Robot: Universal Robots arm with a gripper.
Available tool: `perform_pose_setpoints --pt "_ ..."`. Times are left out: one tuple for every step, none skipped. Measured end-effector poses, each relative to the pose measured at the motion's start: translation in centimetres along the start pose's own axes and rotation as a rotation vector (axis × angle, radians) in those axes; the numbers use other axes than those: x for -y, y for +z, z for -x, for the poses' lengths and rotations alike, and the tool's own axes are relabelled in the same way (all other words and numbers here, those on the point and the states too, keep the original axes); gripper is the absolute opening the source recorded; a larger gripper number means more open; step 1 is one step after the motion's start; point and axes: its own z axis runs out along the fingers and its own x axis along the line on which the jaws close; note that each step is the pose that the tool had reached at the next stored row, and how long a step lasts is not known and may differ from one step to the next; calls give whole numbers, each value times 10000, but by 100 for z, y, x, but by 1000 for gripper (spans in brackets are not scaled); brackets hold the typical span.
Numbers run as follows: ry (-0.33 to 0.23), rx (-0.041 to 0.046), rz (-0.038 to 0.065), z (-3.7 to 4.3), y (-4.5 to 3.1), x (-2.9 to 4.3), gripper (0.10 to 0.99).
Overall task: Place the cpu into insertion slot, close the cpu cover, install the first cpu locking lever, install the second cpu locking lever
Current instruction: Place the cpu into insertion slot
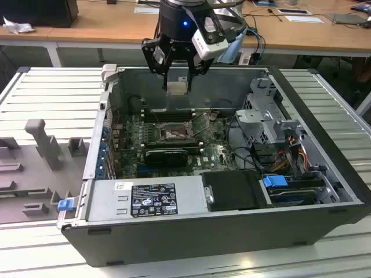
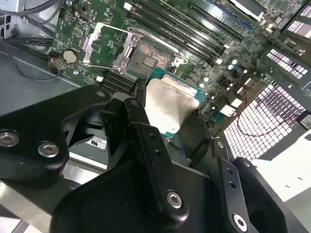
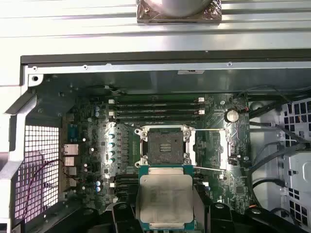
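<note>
Open computer case [image 1: 191, 231] sits on the slatted bench [image 1: 52, 87]. The end effector [image 1: 177, 81] hangs over the case's far half, closed down on the cpu [image 1: 177, 88]. The chip is level between the fingertips, metal top up, with green edges poking out.

- **Exterior view:** gives the height. The cpu is at about the level of the case's top rim, well above the motherboard [image 1: 214, 153] and the insertion slot [image 1: 174, 134].
- **First wrist view:** looks straight down. The cpu [image 3: 165, 199] appears just beside the slot [image 3: 165, 147], their near edges almost meeting and roughly square to each other. The socket shows a bare dark centre with nothing seated in it.
- **Second wrist view:** gives the grip. The black fingers [image 2: 146, 136] pinch two opposite edges of the chip [image 2: 170, 104]. The cpu cover [image 2: 127, 48] is swung off the socket and lies open beside it, green board showing through its window.

Clearances:
- The case walls are well apart from the slot, and the air above it is open.
- The drive cage [image 1: 266, 116] and cable bundle [image 1: 249, 153] sit toward the exterior view's right, off the board.
- The memory slots [image 3: 155, 108] run along the slot's far side.
- A long black card [image 1: 166, 155] lies along its near side.
- The open cover takes up the board just beside the socket on a third side.
</note>
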Motion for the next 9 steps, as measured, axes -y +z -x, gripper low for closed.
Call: perform_pose_setpoints --pt "123 11 2 1 0 0 525" --pt "317 28 6 0 0 0 525" --pt "407 37 8 0 0 0 525" --pt "488 44 10 0 0 0 525" --pt "537 48 11 0 0 0 525" --pt "584 52 12 0 0 0 525" --pt "672 60 13 0 0 0 525" --pt "750 67 15 0 0 0 525" --pt "832 75 17 0 0 0 525"
